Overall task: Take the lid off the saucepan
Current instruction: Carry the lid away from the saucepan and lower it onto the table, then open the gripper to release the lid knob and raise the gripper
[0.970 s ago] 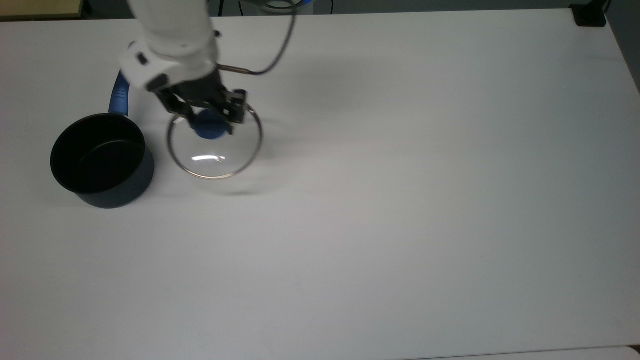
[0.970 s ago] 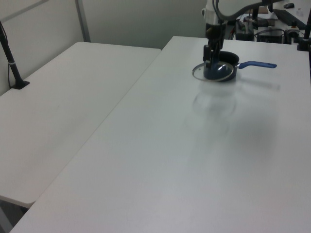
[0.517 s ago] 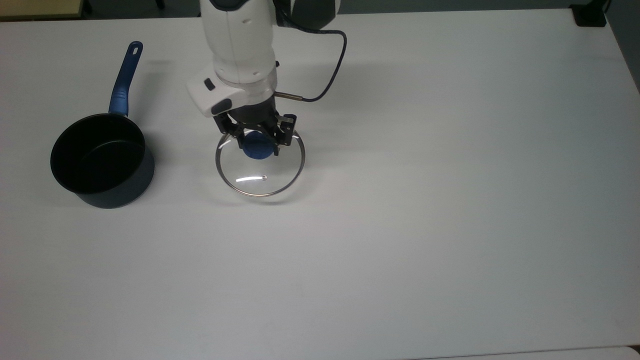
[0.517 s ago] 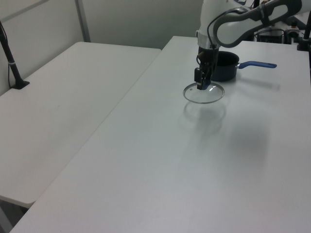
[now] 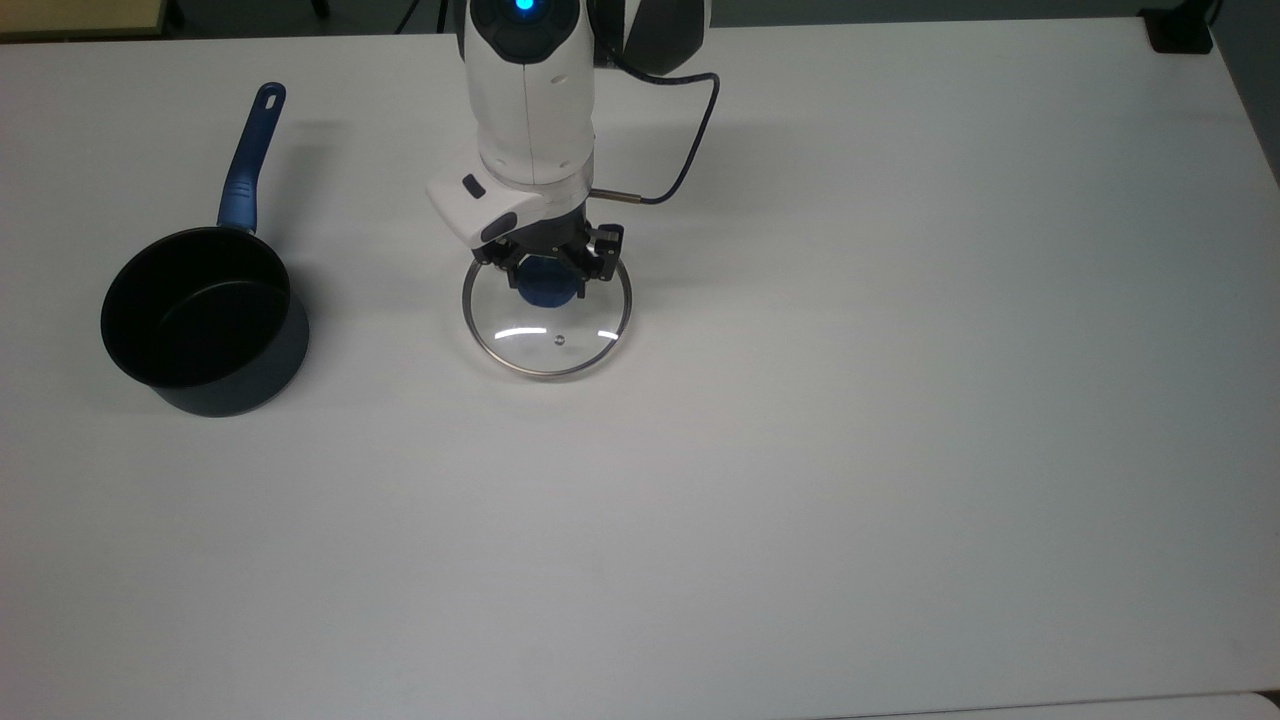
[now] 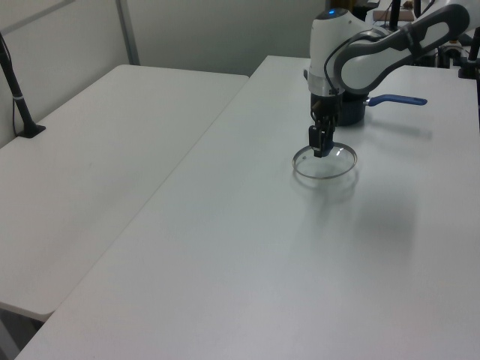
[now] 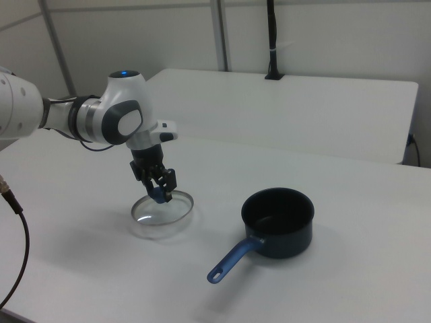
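Round clear glass lid point(image 5: 547, 318), its blue knob gripped by the hand point(image 5: 549, 272), now sits further right and lower, farther from the dark navy saucepan point(image 5: 205, 320).

Lab: robot arm point(image 7: 101, 121); bare white tables point(image 5: 900, 400).

table point(image 5: 900, 450) bare at top view's right | obstacles: saucepan point(image 5: 205, 320), lid point(image 5: 547, 325)
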You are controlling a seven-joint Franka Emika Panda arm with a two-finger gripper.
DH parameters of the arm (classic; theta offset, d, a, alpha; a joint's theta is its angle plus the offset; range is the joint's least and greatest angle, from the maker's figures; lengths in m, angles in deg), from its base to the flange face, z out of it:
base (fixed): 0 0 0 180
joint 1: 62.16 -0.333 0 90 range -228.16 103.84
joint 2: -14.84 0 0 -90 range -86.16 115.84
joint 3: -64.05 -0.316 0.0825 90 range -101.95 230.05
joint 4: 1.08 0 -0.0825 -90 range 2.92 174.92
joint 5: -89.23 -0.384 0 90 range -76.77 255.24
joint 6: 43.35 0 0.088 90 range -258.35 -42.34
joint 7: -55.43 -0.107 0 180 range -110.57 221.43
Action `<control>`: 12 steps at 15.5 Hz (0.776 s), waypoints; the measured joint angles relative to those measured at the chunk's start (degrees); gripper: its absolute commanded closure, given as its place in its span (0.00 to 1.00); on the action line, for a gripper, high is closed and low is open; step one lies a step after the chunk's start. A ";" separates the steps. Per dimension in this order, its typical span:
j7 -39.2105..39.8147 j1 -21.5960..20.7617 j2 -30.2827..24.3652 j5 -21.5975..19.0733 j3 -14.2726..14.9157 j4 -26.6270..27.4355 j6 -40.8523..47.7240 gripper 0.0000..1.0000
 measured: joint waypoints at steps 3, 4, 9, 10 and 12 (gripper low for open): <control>0.91 2.15 -3.58 0.54 -2.66 3.81 0.00 0.77; 0.91 2.90 -4.64 1.13 -3.83 5.08 0.00 0.77; 0.91 4.96 -7.49 3.47 -7.96 11.07 -1.83 0.77; 0.91 5.05 -7.50 3.62 -8.08 11.55 -2.05 0.77; 0.92 5.16 -7.50 3.73 -8.15 11.92 -2.17 0.77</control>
